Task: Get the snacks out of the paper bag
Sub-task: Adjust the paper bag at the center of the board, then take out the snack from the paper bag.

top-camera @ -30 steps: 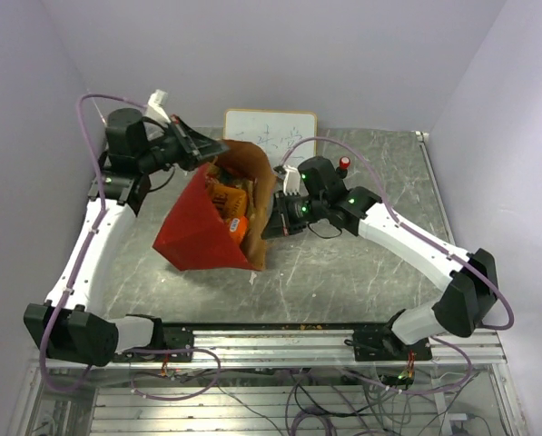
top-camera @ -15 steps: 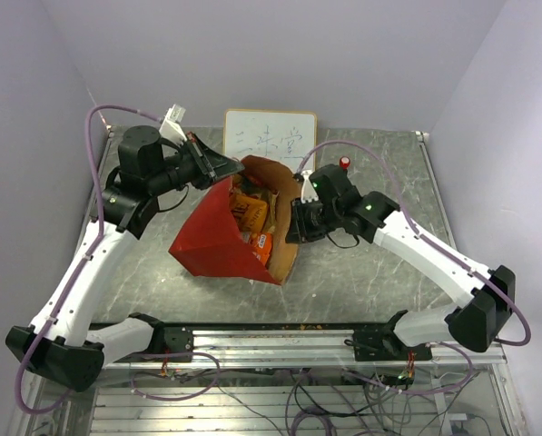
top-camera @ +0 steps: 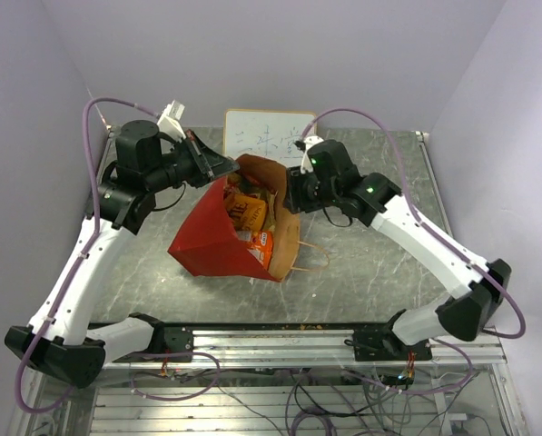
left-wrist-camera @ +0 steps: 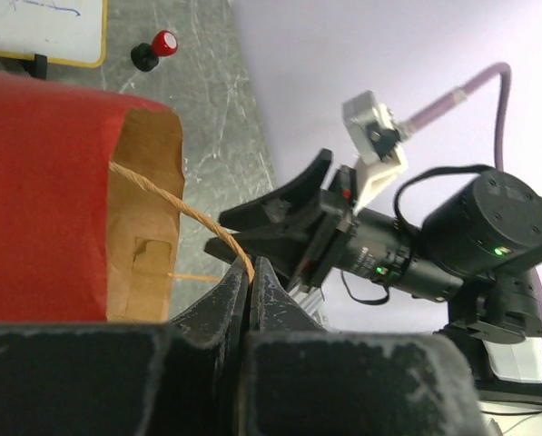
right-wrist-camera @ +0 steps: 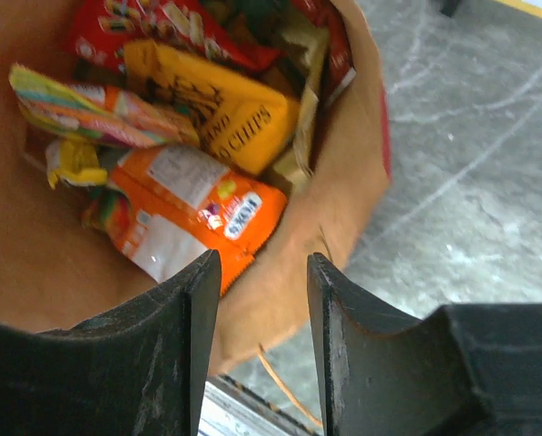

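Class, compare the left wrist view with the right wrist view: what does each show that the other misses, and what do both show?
Left wrist only: the left claw shut on the string handle of the paper bag, its red outside, a red-capped bottle and a whiteboard. Right wrist only: the snacks inside, among them a yellow chip bag and an orange packet. Both: the bag's brown kraft paper, the grey table and the open right claw.

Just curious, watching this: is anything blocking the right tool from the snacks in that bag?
Nothing visible. The right tool hangs open at the paper bag's mouth, snacks uncovered below; the left tool pinches its string handle.
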